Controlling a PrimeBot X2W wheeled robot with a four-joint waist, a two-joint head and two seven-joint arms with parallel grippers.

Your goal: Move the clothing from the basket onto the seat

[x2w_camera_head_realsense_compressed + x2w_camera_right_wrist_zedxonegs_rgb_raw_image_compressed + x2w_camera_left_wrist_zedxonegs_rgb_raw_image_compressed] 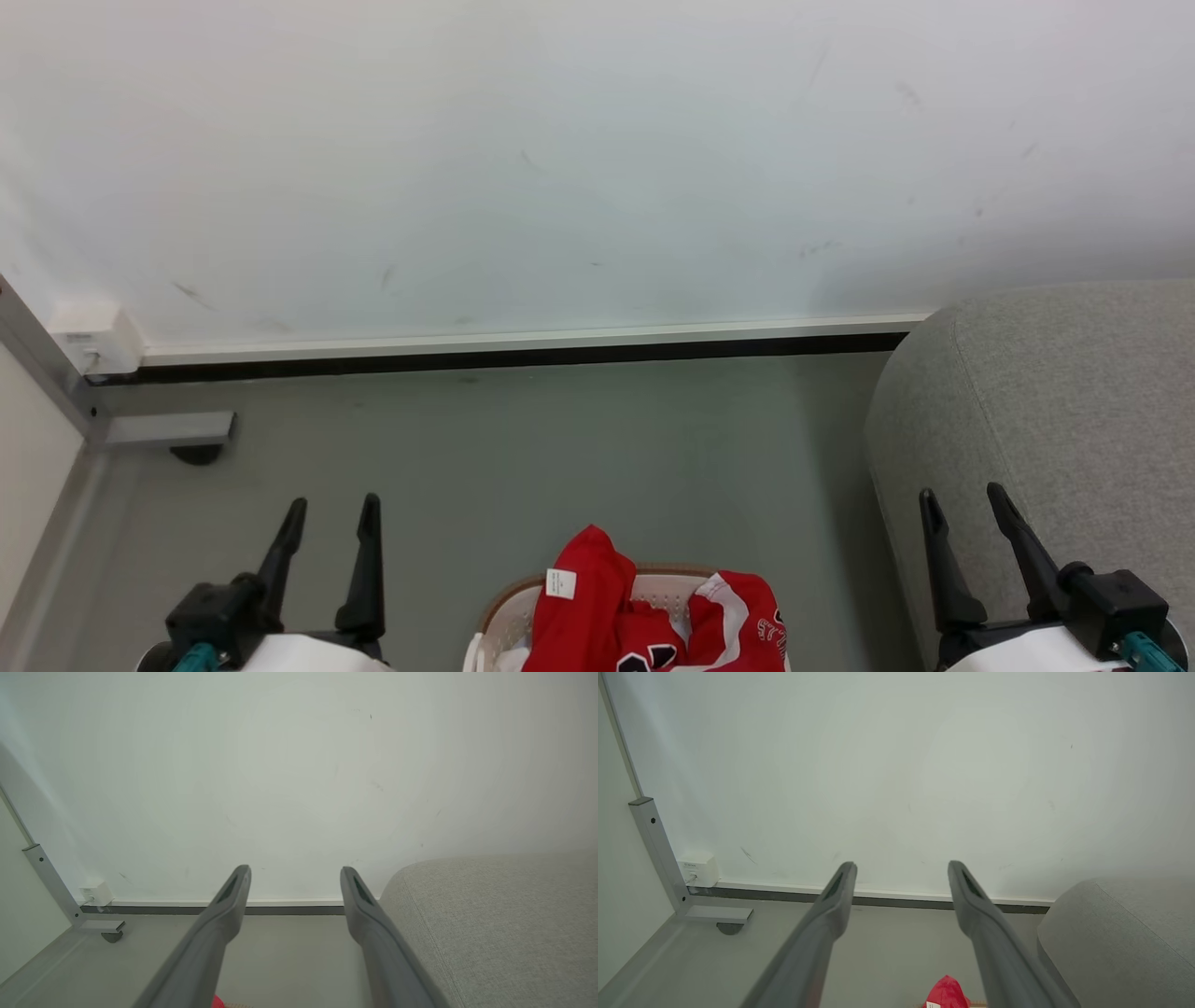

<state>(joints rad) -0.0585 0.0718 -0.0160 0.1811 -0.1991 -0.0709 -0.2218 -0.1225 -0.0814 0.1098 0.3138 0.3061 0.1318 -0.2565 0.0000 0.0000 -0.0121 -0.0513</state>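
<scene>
Red clothing (597, 607): heaped in basket at bottom centre of head view; one fold peaked above the rim, small white tag (560, 583) on that peak; white stripe and dark lettering toward lower right of the heap.
Handling: judged light, soft and limp; likely to sag and trail once lifted, perhaps dragging a second piece along; nothing to break; smooth sports fabric may slip out of a shallow pinch.
Hold: best taken, by this judgement, at the raised peak near the tag, a thick fold clear of the rim; a deep bite rather than a hem edge.
Basket (509, 597): brown rim and perforated white wall at bottom edge, on floor, between the two grippers; lower part cut off by the frame.
Seat (1046, 401): grey fabric, rounded corner, right side of frame, near basket.
Left gripper (334, 504): lower left, fingers spread wide, nothing between them, apart from clothing.
Right gripper (962, 493): lower right, in front of seat, fingers spread wide, holding nothing.
Floor (560, 448): grey-green, middle band of frame.
Wall (560, 168): white, scuffed, upper half; small white box (93, 341) low at left.
Stage: judged the very start, nothing taken yet.
</scene>
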